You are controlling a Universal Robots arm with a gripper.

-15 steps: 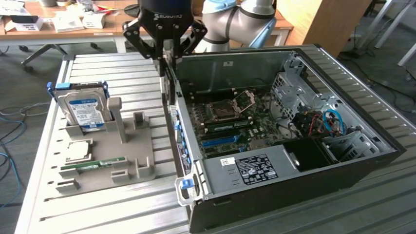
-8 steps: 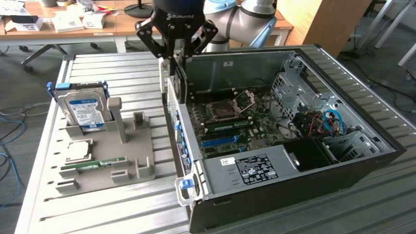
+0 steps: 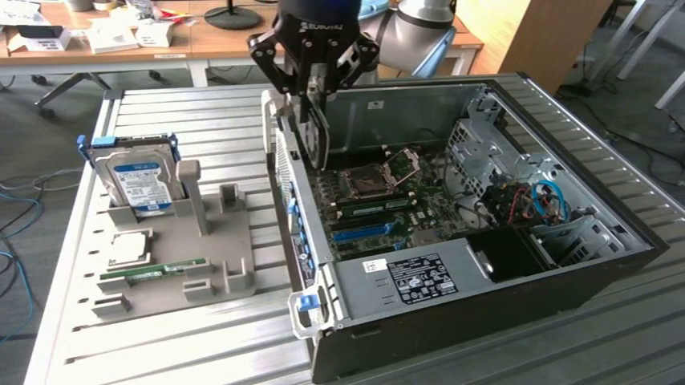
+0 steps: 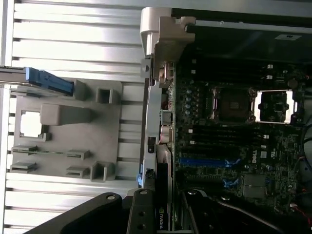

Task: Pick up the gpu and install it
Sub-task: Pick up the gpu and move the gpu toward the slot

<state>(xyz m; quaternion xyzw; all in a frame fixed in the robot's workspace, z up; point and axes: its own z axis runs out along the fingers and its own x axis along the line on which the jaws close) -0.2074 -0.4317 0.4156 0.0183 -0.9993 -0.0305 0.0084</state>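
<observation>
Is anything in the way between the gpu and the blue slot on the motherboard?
Nothing visible is. The gripper holds the gpu upright above the open case, close to its rear wall. The blue slot lower down lies bare, with no cable or part across it.

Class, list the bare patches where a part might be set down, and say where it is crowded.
Bare slatted table between the grey holder and the table's near edge, and beyond the hard drive. Crowded: the holder's slots and the computer case, the gripper holding the graphics card over it.
</observation>
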